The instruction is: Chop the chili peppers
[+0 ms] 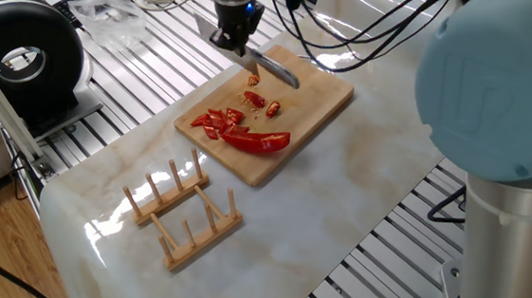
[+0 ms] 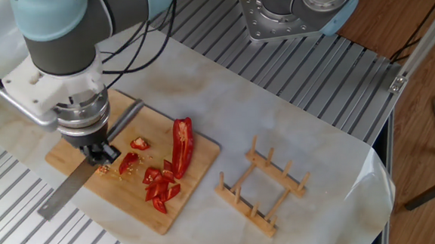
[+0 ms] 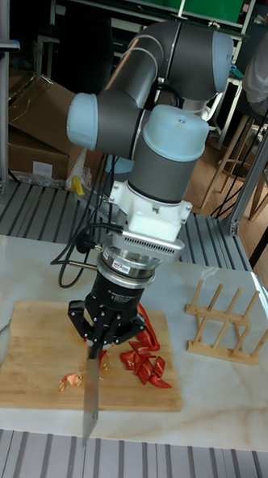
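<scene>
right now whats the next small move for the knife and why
Probably lower the knife to the small chili bits and chop. The gripper holds the blade near the small bits, which lie on the cutting board.
</scene>
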Available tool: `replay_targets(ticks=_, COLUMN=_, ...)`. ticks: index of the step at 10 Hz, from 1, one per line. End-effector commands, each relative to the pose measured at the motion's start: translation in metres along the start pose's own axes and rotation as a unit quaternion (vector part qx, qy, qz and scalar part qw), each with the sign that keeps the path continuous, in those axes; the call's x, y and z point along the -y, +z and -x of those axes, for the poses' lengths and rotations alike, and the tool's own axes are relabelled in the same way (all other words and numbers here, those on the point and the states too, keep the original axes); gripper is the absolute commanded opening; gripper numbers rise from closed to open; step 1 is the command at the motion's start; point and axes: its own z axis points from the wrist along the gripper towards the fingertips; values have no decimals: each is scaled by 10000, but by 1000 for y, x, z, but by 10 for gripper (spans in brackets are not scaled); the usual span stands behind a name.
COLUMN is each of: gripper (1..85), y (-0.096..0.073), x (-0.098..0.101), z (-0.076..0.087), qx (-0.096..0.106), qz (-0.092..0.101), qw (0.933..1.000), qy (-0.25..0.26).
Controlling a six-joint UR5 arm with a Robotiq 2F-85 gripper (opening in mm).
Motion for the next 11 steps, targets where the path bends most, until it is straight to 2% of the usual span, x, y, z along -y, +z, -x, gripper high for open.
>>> replay_targets(ticks=1, gripper=13, y=0, x=-7, z=20, qx=366, qz=192, qw=9973, qy=614)
replay_targets(ticks=2, gripper=13, y=1, x=-9, z=16, qx=269, qz=166, qw=9976, qy=610)
replay_targets(ticks=4, gripper=13, y=5, x=-13, z=14, qx=199, qz=30, qw=9982, qy=560)
replay_targets(ticks=6, gripper=13, y=8, x=-15, z=0, qx=50, qz=-17, qw=9986, qy=532)
replay_targets(ticks=11, gripper=13, y=20, x=-12, z=-13, qx=54, qz=-62, qw=9988, qy=492)
